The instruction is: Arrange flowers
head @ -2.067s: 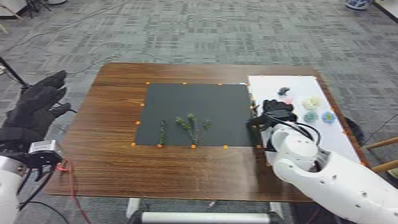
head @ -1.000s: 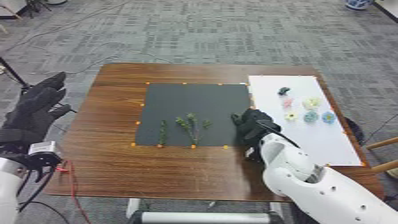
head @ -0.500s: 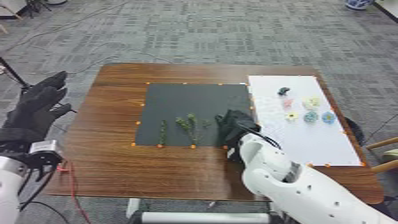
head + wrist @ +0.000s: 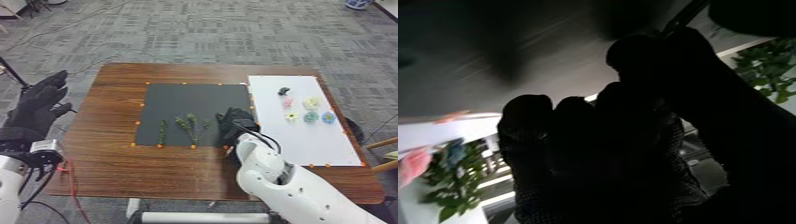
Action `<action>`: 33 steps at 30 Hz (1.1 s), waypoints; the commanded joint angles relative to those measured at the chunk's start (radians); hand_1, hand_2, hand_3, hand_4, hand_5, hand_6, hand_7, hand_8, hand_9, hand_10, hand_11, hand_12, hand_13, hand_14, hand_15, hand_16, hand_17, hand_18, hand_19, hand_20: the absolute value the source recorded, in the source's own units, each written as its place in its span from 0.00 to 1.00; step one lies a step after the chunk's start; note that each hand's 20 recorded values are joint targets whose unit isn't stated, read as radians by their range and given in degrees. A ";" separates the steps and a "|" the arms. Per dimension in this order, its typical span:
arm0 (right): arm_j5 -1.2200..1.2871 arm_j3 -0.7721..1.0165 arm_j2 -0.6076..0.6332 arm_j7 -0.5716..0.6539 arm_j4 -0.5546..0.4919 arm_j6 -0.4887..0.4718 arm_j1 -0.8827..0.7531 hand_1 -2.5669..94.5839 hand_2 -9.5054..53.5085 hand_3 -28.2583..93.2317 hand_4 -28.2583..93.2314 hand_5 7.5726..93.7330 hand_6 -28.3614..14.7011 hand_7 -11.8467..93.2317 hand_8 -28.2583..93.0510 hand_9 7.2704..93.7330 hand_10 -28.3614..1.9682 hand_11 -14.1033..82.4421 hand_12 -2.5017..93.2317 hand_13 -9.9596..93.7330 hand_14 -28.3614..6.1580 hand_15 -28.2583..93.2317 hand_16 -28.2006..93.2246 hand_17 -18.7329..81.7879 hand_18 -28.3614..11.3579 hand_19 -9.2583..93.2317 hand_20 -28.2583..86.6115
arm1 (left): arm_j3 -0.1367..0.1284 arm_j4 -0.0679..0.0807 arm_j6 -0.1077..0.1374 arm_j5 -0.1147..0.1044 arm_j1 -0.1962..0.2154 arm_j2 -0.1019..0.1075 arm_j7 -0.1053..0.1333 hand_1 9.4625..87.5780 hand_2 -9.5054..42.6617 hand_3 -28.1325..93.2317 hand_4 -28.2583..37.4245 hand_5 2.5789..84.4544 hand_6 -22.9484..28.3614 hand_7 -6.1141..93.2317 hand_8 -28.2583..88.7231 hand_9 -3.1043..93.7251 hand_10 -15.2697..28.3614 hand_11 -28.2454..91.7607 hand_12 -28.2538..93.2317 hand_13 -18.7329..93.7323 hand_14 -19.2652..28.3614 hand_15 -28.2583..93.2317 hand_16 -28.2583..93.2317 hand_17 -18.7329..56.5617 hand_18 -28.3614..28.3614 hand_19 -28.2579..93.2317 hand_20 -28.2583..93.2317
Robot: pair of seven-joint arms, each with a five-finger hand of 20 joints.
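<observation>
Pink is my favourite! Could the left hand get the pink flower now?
Probably not: the left hand is past the table's left edge, the pink flower is over on the white sheet, and the right hand is roughly between.

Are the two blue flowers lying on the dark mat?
No, the blue flowers lie side by side on the white sheet, to the right of the dark mat.

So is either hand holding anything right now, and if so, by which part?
The left hand holds nothing. Whether the right hand holds the thin dark strip beside it cannot be told.
</observation>
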 commanded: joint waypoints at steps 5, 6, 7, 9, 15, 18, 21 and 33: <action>0.007 0.038 0.036 0.018 -0.017 -0.040 -0.105 0.44 0.00 0.93 0.12 0.72 0.64 0.65 0.44 0.82 0.62 0.80 0.76 0.80 0.52 0.92 0.62 0.53 0.12 0.95 0.67 | -0.006 0.002 -0.002 -0.005 0.004 -0.002 -0.008 0.18 0.06 0.79 0.00 0.18 0.47 0.25 0.16 0.13 0.50 0.30 0.40 0.17 0.57 0.42 0.23 0.01 0.80 0.50 0.31; 0.027 0.049 0.034 0.012 -0.024 -0.045 -0.112 0.44 0.00 0.93 0.12 0.72 0.64 0.65 0.44 0.82 0.62 0.80 0.76 0.80 0.52 0.92 0.62 0.53 0.12 0.95 0.67 | -0.008 0.001 -0.002 -0.006 0.007 -0.003 -0.008 0.18 0.06 0.79 0.00 0.18 0.47 0.25 0.16 0.13 0.50 0.30 0.40 0.17 0.57 0.42 0.23 0.01 0.80 0.50 0.31; 0.028 0.053 0.033 0.011 -0.030 -0.050 -0.117 0.44 0.00 0.93 0.12 0.72 0.64 0.65 0.44 0.82 0.62 0.80 0.76 0.80 0.52 0.92 0.62 0.53 0.12 0.95 0.67 | -0.008 0.001 -0.002 -0.007 0.007 -0.002 -0.008 0.18 0.06 0.79 0.00 0.18 0.47 0.25 0.16 0.13 0.50 0.30 0.40 0.17 0.57 0.42 0.23 0.01 0.80 0.50 0.31; 0.018 0.053 0.031 0.009 -0.032 -0.048 -0.121 0.44 0.00 0.93 0.11 0.72 0.64 0.65 0.44 0.82 0.62 0.80 0.76 0.80 0.52 0.92 0.62 0.53 0.12 0.95 0.67 | -0.012 -0.001 0.000 -0.006 0.011 -0.003 -0.007 0.18 0.06 0.79 0.00 0.18 0.47 0.25 0.16 0.13 0.50 0.30 0.40 0.17 0.57 0.42 0.23 0.01 0.80 0.50 0.31; 0.016 0.037 0.020 0.005 -0.024 -0.029 -0.107 0.44 0.00 0.93 0.11 0.72 0.64 0.65 0.44 0.82 0.62 0.81 0.75 0.80 0.52 0.92 0.62 0.53 0.12 0.95 0.67 | -0.008 0.000 -0.002 -0.006 0.011 -0.001 -0.008 0.18 0.06 0.79 0.00 0.18 0.47 0.24 0.16 0.13 0.50 0.30 0.40 0.17 0.57 0.42 0.23 0.01 0.80 0.50 0.31; 0.014 0.026 0.011 0.002 -0.010 -0.017 -0.093 0.44 0.00 0.93 0.11 0.72 0.64 0.65 0.44 0.82 0.62 0.81 0.75 0.80 0.52 0.92 0.62 0.53 0.12 0.95 0.67 | -0.003 0.003 -0.003 -0.006 0.006 0.001 -0.008 0.18 0.06 0.79 0.00 0.18 0.47 0.24 0.16 0.13 0.50 0.30 0.40 0.17 0.57 0.42 0.24 0.01 0.80 0.50 0.31; 0.019 0.021 0.003 0.002 -0.006 -0.012 -0.084 0.44 0.00 0.93 0.11 0.72 0.64 0.65 0.44 0.82 0.62 0.81 0.75 0.80 0.52 0.92 0.62 0.53 0.12 0.95 0.67 | -0.005 0.002 -0.006 -0.005 0.008 0.000 -0.009 0.18 0.06 0.79 0.00 0.18 0.47 0.24 0.16 0.13 0.50 0.30 0.40 0.17 0.57 0.42 0.24 0.01 0.80 0.50 0.31; -0.001 -0.004 0.004 -0.003 -0.004 0.010 -0.073 0.45 0.00 0.93 0.11 0.72 0.64 0.66 0.44 0.81 0.62 0.81 0.75 0.80 0.52 0.92 0.62 0.53 0.13 0.95 0.67 | -0.005 0.004 -0.009 -0.007 0.007 0.004 -0.008 0.18 0.06 0.79 0.00 0.18 0.47 0.25 0.16 0.13 0.50 0.30 0.40 0.17 0.57 0.42 0.24 0.00 0.80 0.50 0.31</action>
